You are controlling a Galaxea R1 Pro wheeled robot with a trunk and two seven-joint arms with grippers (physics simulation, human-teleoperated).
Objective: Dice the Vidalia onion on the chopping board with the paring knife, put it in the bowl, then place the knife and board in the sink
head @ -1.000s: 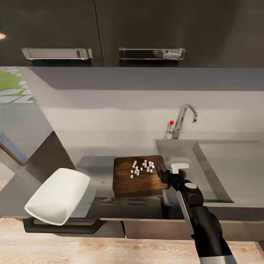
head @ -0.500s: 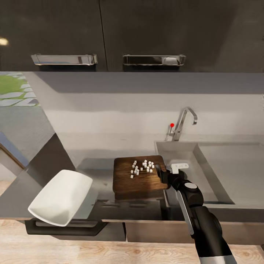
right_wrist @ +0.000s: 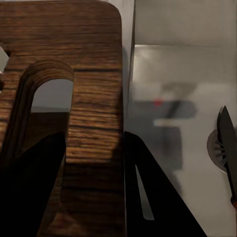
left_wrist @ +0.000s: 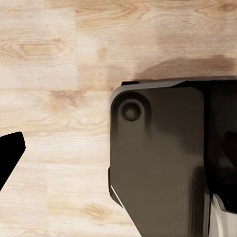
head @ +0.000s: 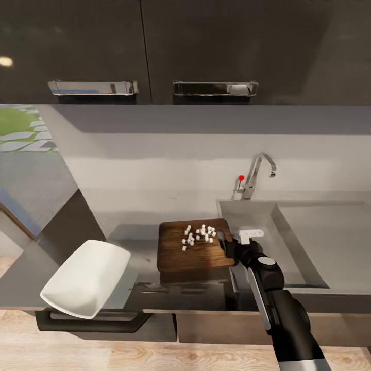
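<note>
The dark brown chopping board (head: 193, 252) lies just left of the sink (head: 247, 221), with several small white pieces of diced onion (head: 198, 236) on its far half. My right gripper (head: 228, 246) is shut on the board's right end by the slot handle. In the right wrist view its dark fingers (right_wrist: 148, 197) clamp the wooden edge of the chopping board (right_wrist: 94, 123). The paring knife (right_wrist: 228, 148) lies in the sink basin near the round drain (right_wrist: 215, 148). The white bowl (head: 85, 278) sits at the countertop's (head: 134, 232) front left. My left gripper (left_wrist: 118, 163) hangs over the wood floor, one fingertip (left_wrist: 10, 155) far to the side.
A chrome tap (head: 256, 172) with a red knob (head: 241, 178) stands behind the basin. The flat drainboard (head: 330, 237) stretches to the right. Dark wall cabinets (head: 154, 46) hang overhead. A dark drawer handle (head: 87, 320) juts out below the bowl.
The whole view has tipped up slightly. The board, held in my right gripper, looks a touch higher above the counter. Bowl and diced onion keep their places.
</note>
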